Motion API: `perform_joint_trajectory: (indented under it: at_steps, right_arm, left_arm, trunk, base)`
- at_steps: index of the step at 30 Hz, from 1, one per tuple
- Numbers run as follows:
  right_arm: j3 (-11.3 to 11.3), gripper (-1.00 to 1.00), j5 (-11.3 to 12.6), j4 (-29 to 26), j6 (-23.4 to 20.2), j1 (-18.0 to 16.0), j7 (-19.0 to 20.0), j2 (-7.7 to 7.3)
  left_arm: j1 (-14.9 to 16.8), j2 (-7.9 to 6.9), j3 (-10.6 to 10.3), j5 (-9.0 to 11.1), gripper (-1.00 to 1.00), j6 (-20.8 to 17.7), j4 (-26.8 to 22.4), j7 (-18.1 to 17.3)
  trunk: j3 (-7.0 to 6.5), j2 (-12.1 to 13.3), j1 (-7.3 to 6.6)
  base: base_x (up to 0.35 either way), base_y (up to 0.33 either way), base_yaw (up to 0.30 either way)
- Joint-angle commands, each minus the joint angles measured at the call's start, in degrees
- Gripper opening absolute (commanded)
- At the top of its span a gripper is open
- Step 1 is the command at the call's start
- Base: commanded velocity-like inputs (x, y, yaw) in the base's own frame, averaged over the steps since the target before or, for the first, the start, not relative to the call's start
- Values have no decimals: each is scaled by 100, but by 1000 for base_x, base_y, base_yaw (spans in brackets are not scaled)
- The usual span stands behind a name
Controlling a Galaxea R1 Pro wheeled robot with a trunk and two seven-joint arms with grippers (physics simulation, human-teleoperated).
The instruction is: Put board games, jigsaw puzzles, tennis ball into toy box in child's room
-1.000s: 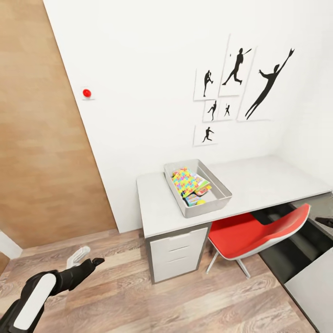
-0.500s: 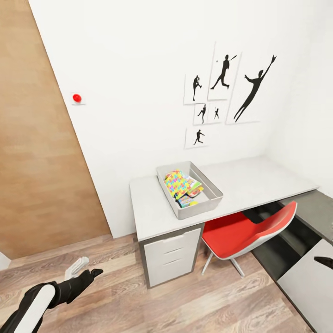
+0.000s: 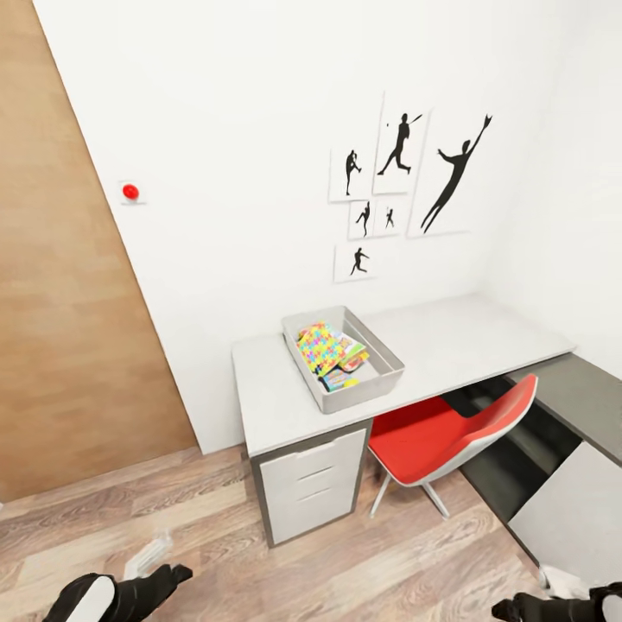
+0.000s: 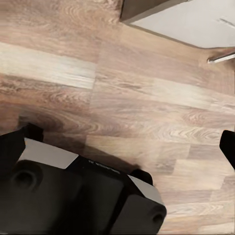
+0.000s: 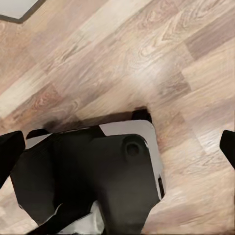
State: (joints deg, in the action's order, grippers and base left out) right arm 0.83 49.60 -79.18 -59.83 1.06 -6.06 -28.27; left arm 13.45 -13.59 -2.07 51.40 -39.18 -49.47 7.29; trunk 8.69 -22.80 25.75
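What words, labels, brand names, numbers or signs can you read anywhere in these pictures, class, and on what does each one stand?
None can be read.
Boxes in the toy box: colourful print under the jigsaw puzzle, too small and blurred to read.
Wall pictures: black silhouettes of ball players, no lettering.
Red button on the wall: no legible marking.
Robot base: a faint line of marking in the left wrist view, too blurred to read.

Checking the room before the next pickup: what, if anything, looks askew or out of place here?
Only the toy box stands out: it sits skewed on the table, angled to the table's edges, near the front edge. The jigsaw puzzles lie tilted inside, over other colourful toys. Nothing looks spilled or damaged.
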Motion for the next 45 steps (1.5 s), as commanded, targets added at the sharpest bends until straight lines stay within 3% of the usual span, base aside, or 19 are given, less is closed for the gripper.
perform_joint_trajectory:
  at_steps: [1,2,3,4,5,7,10,11,15,16,18,19,24,30,36,45]
  right_arm:
    - [-336,100,-2,145,41,-28,-70,92]
    - [-635,100,-32,330,188,-72,-77,202]
    - [-1158,100,-102,819,493,-217,-87,462]
    - [-1158,100,-102,819,493,-217,-87,462]
    - [-1386,100,-150,1127,624,-324,-93,608]
    - [-1817,100,-316,1856,837,-589,-97,947]
    - [-2454,100,-759,3160,1171,-1030,-95,1570]
    - [-2454,100,-759,3160,1171,-1030,-95,1570]
    - [-2994,100,-1325,4815,2038,-1440,-89,2388]
    - [-3129,100,-1483,5407,2546,-1545,-99,2684]
    - [-3213,100,-1577,5801,2994,-1612,-104,2880]
    - [-3213,100,-1577,5801,2994,-1612,-104,2880]
    - [-3343,100,-1711,6273,3782,-1661,-107,3102]
    - [-3422,100,-1813,6476,4654,-1640,-101,3162]
    - [-3433,100,-1816,6586,4962,-1567,-102,3163]
    - [-3432,100,-1822,7067,5164,-924,-105,3012]
  left_arm:
    - [-5,-5,-104,50,100,112,182,52]
    - [-15,-5,-193,41,100,249,392,51]
    - [-29,2,-391,27,100,577,872,50]
    - [-29,2,-391,27,100,577,872,50]
    - [-34,15,-500,22,100,758,1128,49]
    - [-41,68,-721,10,100,1127,1638,49]
    - [-47,187,-1031,-3,100,1715,2383,51]
    - [-47,187,-1031,-3,100,1715,2383,51]
    - [-62,340,-1287,-7,100,2541,3223,51]
    - [-82,389,-1384,-9,100,2839,3512,50]
    - [-128,422,-1471,-8,100,3043,3702,51]
    - [-128,422,-1471,-8,100,3043,3702,51]
    - [-343,470,-1578,26,100,3292,3939,62]
    - [-850,534,-1632,16,100,3360,4044,94]
    - [-1230,574,-1627,33,100,3387,4076,109]
    - [-1543,648,-1632,35,100,3408,4092,92]
  trunk:
    - [2,-12,4]
    - [-7,-12,4]
    - [-16,-12,4]
    - [-24,-12,4]
    - [-33,-12,4]
    - [-50,-12,4]
    - [-77,-12,4]
    - [-85,-12,4]
    - [-115,-12,4]
    - [-119,-12,4]
    - [-124,-12,4]
    - [-126,-12,4]
    - [-133,-12,4]
    - [-135,-12,4]
    - [-136,-12,4]
    - [-136,-12,4]
  base:
    - [0,0,-70]
    - [0,0,-56]
    - [0,0,-36]
    - [0,0,-36]
    - [0,0,-29]
    - [0,0,-21]
    - [0,0,-12]
    - [0,0,-9]
    - [0,0,4]
    - [0,0,39]
    - [0,0,34]
    - [0,0,30]
    - [0,0,16]
    - [0,0,5]
    - [0,0,2]
    - [0,0,0]
